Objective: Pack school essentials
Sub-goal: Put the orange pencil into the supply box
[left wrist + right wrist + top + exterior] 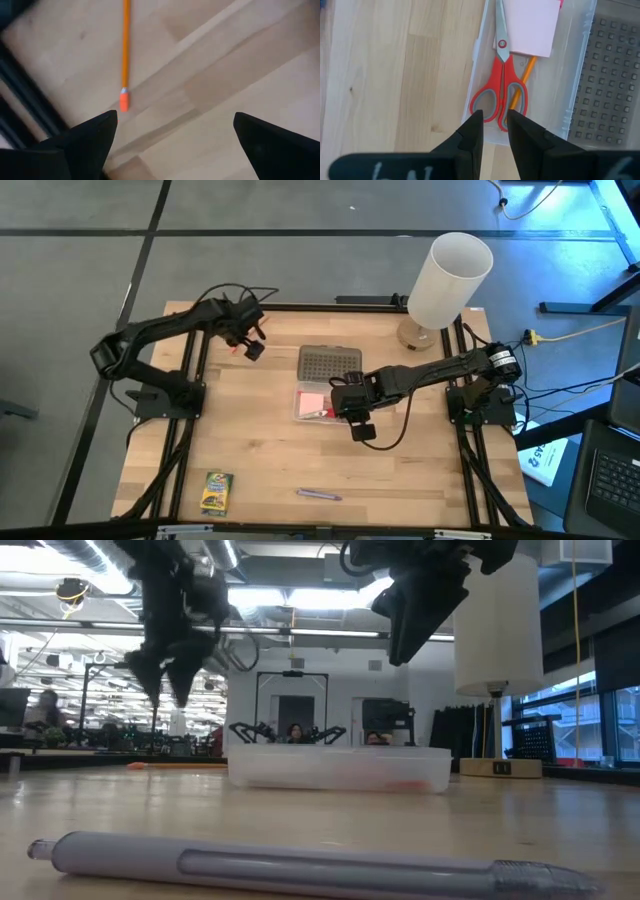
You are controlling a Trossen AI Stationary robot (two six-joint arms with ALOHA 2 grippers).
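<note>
Left gripper (172, 145) wide open above orange pencil (125, 55) on table (240, 75)

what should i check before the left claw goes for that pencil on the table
1. Left claw open: ok.
2. Loose pencil flat on the table, nothing touching it: ok.
3. Claw lined up over it: not ok, the pencil lies off toward one finger.
4. Case open, holding scissors, sticky notes and another pencil: ok.
5. Right claw above the case's end, holding nothing: ok.
6. Crayon box and pen unpacked: not ok.
</note>
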